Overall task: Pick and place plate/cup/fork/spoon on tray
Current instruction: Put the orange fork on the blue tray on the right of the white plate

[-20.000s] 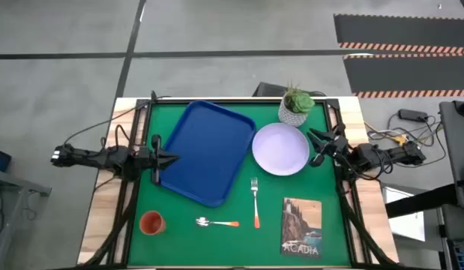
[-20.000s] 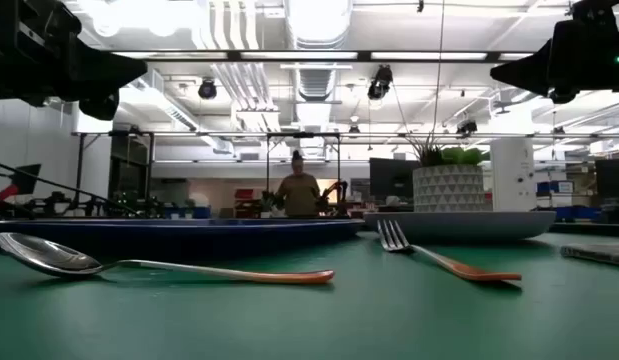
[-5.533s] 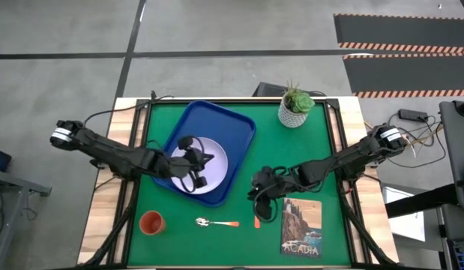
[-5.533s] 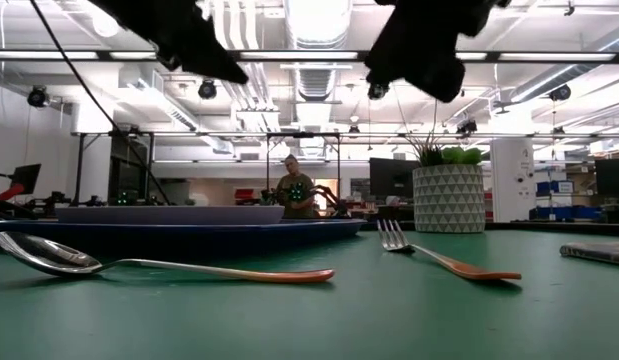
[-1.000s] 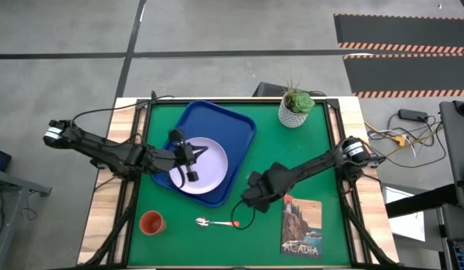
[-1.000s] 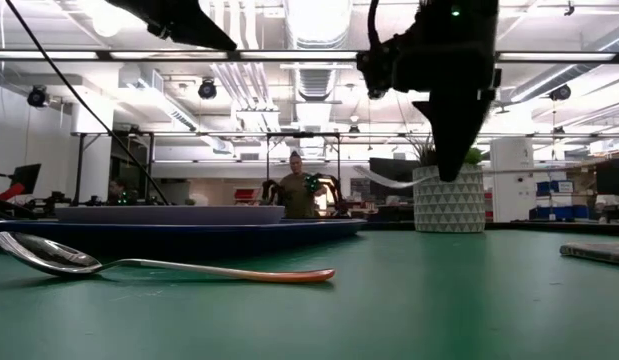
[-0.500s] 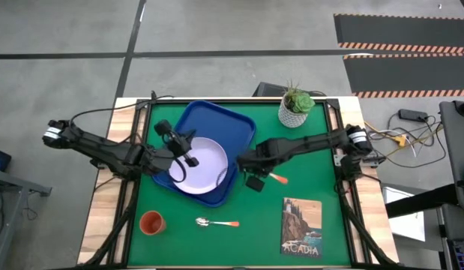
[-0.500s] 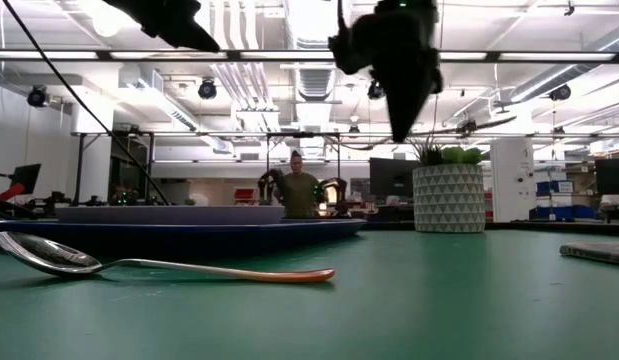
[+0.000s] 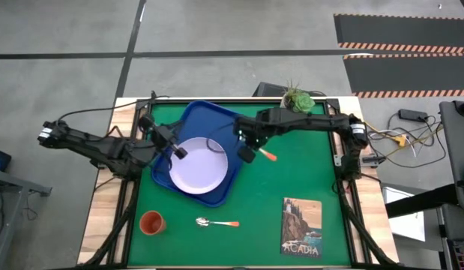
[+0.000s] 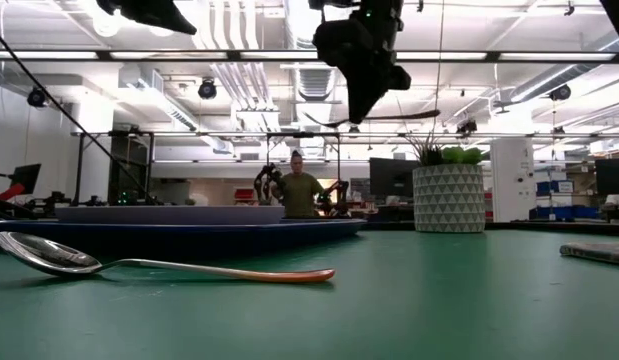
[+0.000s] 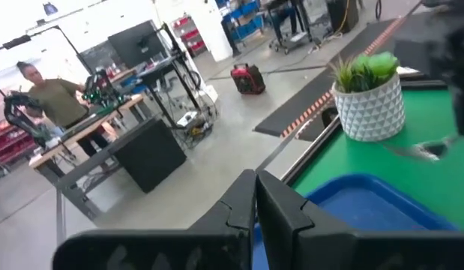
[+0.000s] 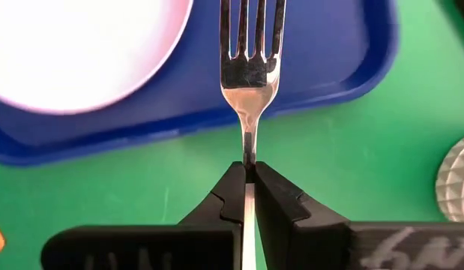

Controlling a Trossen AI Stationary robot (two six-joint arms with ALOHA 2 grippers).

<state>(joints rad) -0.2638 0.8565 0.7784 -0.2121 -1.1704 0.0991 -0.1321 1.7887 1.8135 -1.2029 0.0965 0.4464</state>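
The tray (image 9: 209,124) holds only the plate (image 9: 197,166). At the tray's 3 o'clock edge the right gripper (image 9: 246,153) hangs, clenched on the fork (image 12: 250,52). The left gripper (image 9: 177,151), jaws pressed together and holding nothing, hovers over the plate's 10 o'clock rim.

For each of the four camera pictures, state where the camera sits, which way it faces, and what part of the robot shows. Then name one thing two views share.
High view: above the table, looking straight down; both arms, tray, plate.
Low view: at table-top height, facing the room; spoon nearest, right gripper overhead.
Left wrist view: on the left arm, over the tray toward the plant pot; left gripper shut.
Right wrist view: on the right arm, looking down; its fingers clamp the fork.
Shared: the fork shows in the high and right wrist views.
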